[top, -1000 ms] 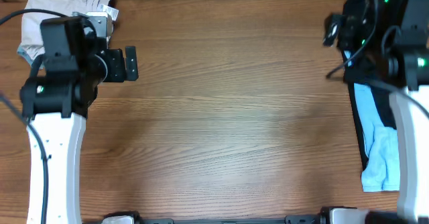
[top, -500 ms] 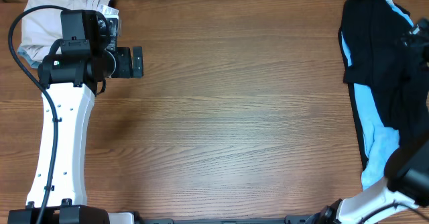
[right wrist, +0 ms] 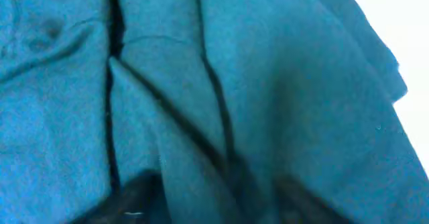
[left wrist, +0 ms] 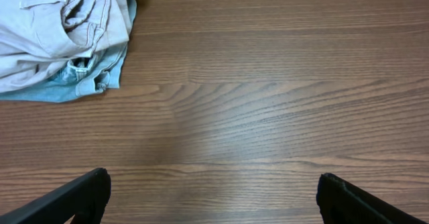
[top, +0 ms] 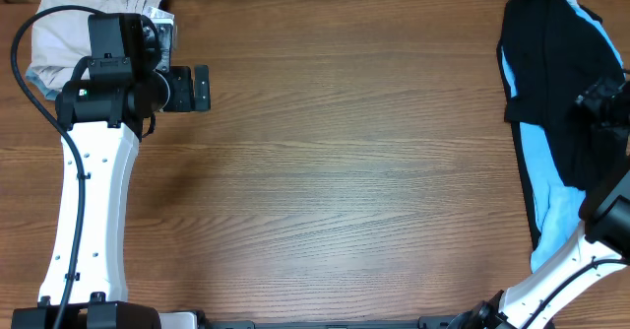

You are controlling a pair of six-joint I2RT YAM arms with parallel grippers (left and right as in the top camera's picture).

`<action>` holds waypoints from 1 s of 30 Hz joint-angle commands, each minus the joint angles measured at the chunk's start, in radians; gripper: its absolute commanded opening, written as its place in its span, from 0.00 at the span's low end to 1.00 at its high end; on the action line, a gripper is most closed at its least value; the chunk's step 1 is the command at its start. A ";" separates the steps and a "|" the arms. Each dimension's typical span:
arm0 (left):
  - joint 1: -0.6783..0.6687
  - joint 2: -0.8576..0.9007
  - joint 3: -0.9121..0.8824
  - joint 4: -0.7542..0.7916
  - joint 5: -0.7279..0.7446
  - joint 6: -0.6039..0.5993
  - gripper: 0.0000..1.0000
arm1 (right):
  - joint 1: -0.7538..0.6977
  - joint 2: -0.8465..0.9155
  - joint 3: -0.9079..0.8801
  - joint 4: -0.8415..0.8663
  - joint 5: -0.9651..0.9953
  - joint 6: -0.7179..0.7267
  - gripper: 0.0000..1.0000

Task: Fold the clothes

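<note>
At ten o'clock the left gripper [top: 201,89] hangs released beside crumpled beige-grey fabric garments [top: 69,14], while at three o'clock the right gripper [top: 597,100] is over the plain black fabric garment [top: 551,63], partly open, and I cannot tell whether it is closing.

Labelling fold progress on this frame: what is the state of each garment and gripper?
black garment, unfolded, rumpled, lying over the blue one
light blue T-shirt, unfolded, partly under the black garment
beige-grey clothes, rumpled heap
left gripper, open, holding nothing
right gripper, at the black garment, partly open, whether closing unclear
</note>
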 commanded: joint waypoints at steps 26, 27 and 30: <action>0.043 -0.006 0.274 0.043 -0.129 0.031 1.00 | 0.301 -0.514 0.022 -0.198 -0.456 0.006 0.04; 0.053 -0.006 0.278 0.042 -0.134 0.034 1.00 | 0.345 -0.519 0.022 -0.205 -0.463 0.017 0.04; 0.090 -0.006 0.280 0.036 -0.134 0.034 1.00 | 0.500 -0.521 0.021 -0.223 -0.478 0.042 0.04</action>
